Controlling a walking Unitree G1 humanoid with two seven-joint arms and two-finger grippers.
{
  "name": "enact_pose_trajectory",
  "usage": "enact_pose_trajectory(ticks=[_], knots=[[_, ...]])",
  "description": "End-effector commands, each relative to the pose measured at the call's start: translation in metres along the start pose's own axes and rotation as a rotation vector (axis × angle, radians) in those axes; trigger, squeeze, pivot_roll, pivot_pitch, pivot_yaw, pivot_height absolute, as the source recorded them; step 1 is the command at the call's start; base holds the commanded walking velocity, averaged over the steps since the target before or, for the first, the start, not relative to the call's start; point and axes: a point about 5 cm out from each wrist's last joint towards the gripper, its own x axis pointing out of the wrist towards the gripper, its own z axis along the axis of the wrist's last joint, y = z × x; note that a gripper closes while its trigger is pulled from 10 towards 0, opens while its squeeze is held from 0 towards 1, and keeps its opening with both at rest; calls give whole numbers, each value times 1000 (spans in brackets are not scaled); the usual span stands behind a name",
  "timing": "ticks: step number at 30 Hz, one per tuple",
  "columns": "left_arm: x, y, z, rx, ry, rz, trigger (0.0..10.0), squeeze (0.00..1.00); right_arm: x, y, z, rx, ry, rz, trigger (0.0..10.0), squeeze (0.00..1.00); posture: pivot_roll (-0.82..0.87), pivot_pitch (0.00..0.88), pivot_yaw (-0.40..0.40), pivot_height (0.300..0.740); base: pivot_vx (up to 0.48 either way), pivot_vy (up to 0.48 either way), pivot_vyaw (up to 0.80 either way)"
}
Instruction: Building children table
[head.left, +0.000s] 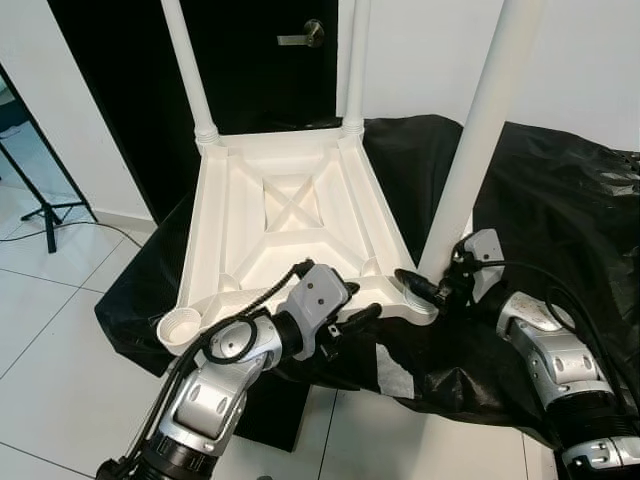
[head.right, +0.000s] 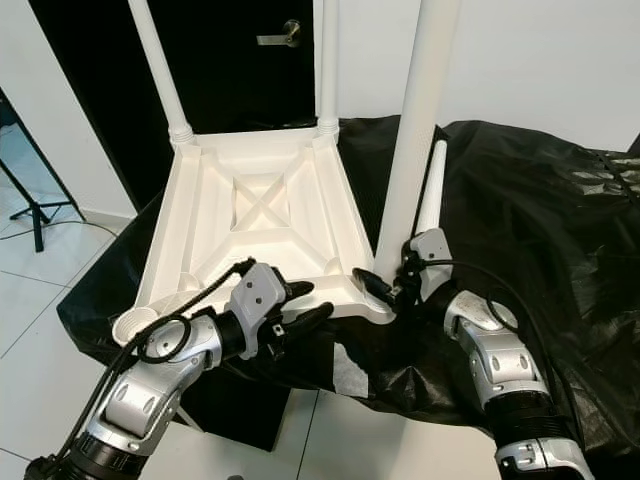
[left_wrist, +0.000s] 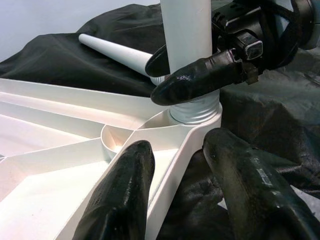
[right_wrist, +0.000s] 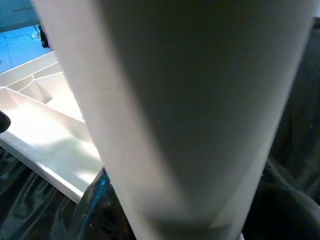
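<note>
Right gripper (head.left: 432, 290) pinches the near table leg (head.left: 480, 130) at its socket; left gripper (head.left: 352, 312), fingers spread, straddles the upturned tabletop's (head.left: 290, 215) rim.

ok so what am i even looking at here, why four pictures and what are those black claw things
It is a humanoid robot putting together a small white table. Two pictures come from cameras on its head, looking down; the other two come from cameras on its wrists.

The claws are its grippers, each with two black fingers. The white tabletop lies upside down on black sheeting. Three legs stand screwed into its corners; one corner socket is empty, and a spare leg lies on the sheeting.

The right gripper is closed around the near right leg at its base. The left gripper straddles the tabletop's edge, fingers apart.
</note>
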Motion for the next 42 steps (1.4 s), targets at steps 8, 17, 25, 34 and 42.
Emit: enact_pose_trajectory(ticks=[8,17,25,34,42], knots=[[0,0,-3,15,14,12,10000,0,-4,7,-16,46,36,-214,10000,0,7,0,-6,740,0,0,0],[1,-2,-2,12,8,10,10000,0,-3,23,-26,128,57,-425,10000,0,2,0,-2,740,0,0,0],[0,-4,-4,9,12,2,10000,0,-1,42,-26,194,54,-658,10000,0,3,0,-1,740,0,0,0],[0,-4,-4,4,14,4,10000,0,7,62,-19,244,35,-716,10000,0,4,0,-1,740,0,0,0],[0,-2,-3,8,15,10,10000,0,3,55,-7,215,-27,-664,10000,1000,4,0,0,740,0,0,0]])
